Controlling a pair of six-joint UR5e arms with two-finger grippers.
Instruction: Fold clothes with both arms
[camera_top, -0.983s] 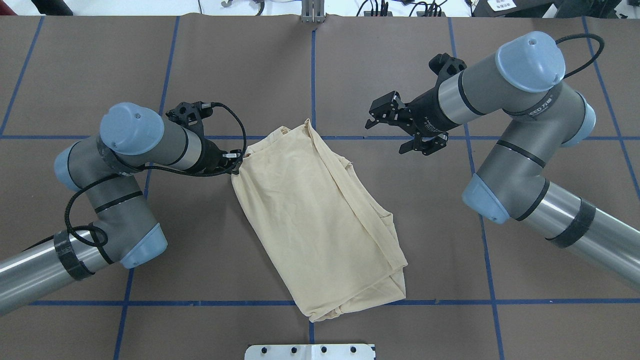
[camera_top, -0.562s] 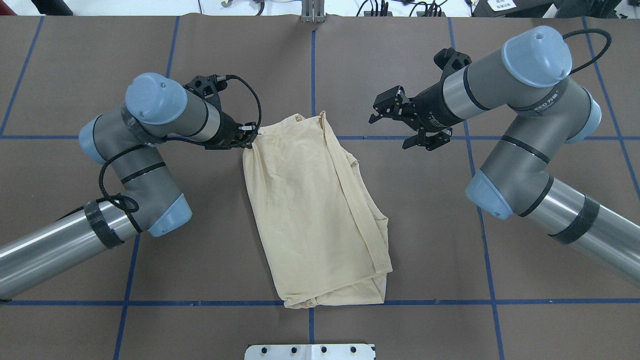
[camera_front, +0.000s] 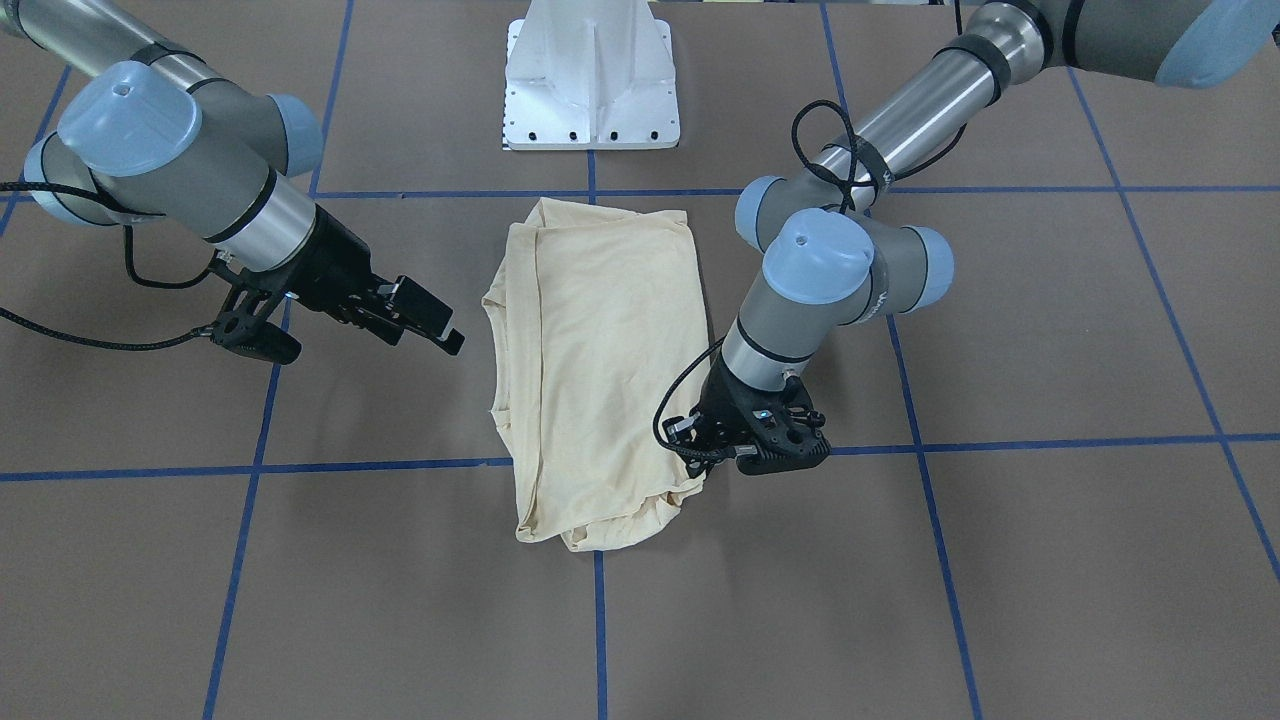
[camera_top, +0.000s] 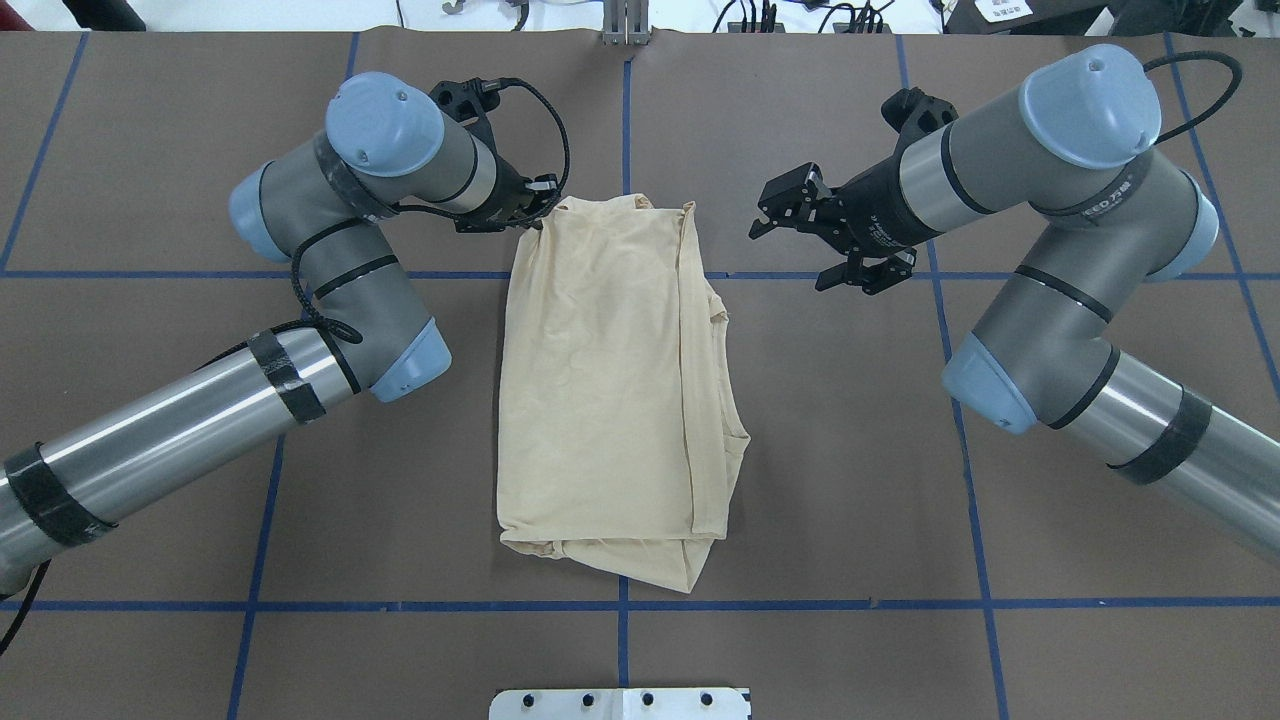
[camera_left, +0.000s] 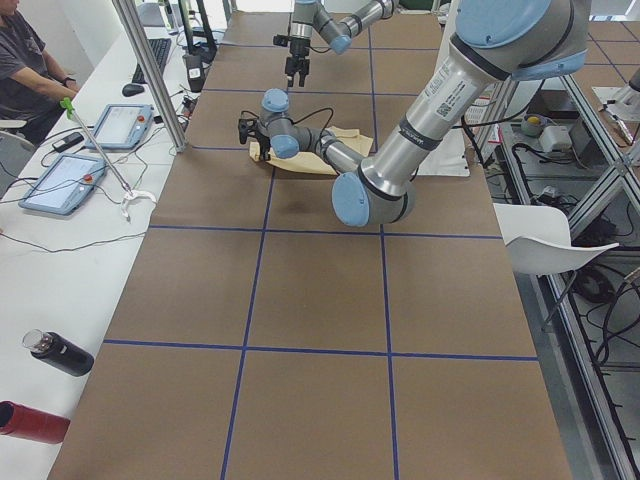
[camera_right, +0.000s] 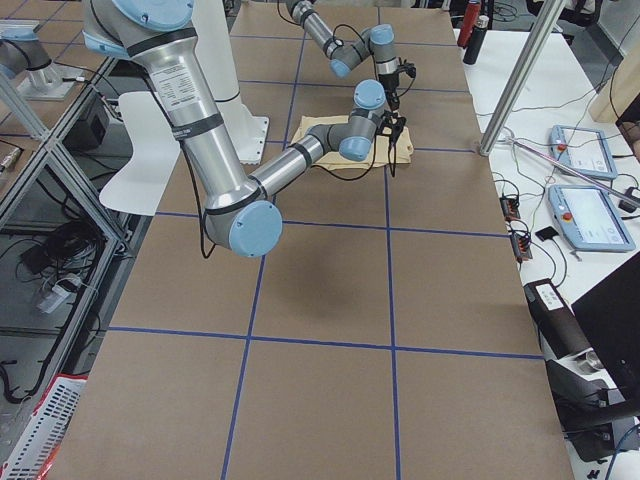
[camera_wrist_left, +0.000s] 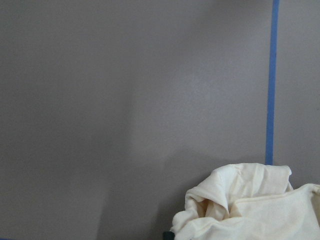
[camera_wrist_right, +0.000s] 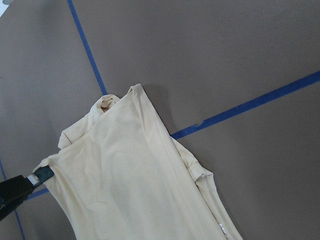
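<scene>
The clothes are one pale cream-yellow shirt (camera_top: 610, 390), folded into a long strip lying lengthwise at the table's middle, print hidden. My left gripper (camera_top: 530, 212) is shut on its far left corner, low at the table; from across the table that gripper (camera_front: 695, 455) sits at the shirt's (camera_front: 590, 350) near right corner. The left wrist view shows bunched cloth (camera_wrist_left: 245, 205) at its bottom edge. My right gripper (camera_top: 800, 250) hovers open and empty to the right of the shirt's far end, apart from it. In the right wrist view the shirt (camera_wrist_right: 135, 185) lies below.
Brown table cover with blue tape grid lines (camera_top: 625, 130). The white pedestal base (camera_front: 590, 80) stands at the robot's edge. In the exterior left view a person (camera_left: 25, 70) sits at a side desk with tablets (camera_left: 60, 185) and bottles (camera_left: 55, 352).
My left gripper pulled the shirt's corner away from the robot and rightward, swinging the shirt from a diagonal to straight lengthwise. The right gripper drifted slightly right and stayed open.
</scene>
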